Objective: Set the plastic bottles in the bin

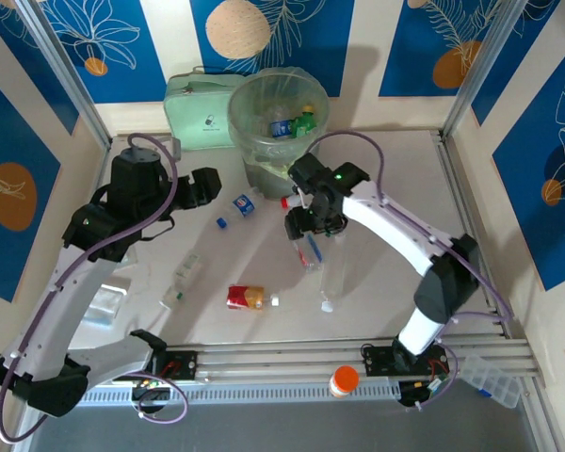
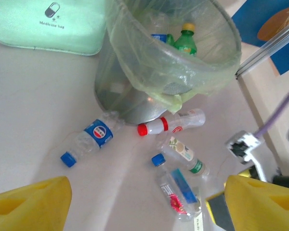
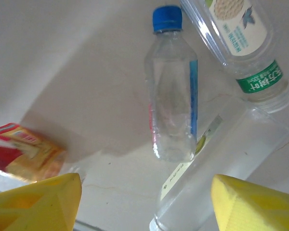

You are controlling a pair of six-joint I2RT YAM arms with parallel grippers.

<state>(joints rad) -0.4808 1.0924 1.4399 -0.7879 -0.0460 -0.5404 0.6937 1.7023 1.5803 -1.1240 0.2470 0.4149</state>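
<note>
Right pincer (image 3: pixel 145 185), fingers spread and empty, poised over the blue-capped bottle (image 3: pixel 171 110) lying flat on the tabletop (image 3: pixel 77 72) near the bin (image 1: pixel 254 165). The bottle's long axis runs away from the wrist, crosswise to the closing line. Left pincer (image 1: pixel 210 188), likewise open, stands farther off.

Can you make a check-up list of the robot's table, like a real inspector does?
Surface: pale table, no spills seen.
Job's things: bin upright at the back, green bottle inside; blue-label bottle, red-cap bottle, red-label bottle and several more lie on the table.
Clutter: mint-green case beside the bin; orange-capped jar at the near edge.
Grippers: left gripper open, empty; right gripper open above lying bottles.
Cables: purple cables loop along both arms.
Surroundings: blue leaf-patterned panels.
</note>
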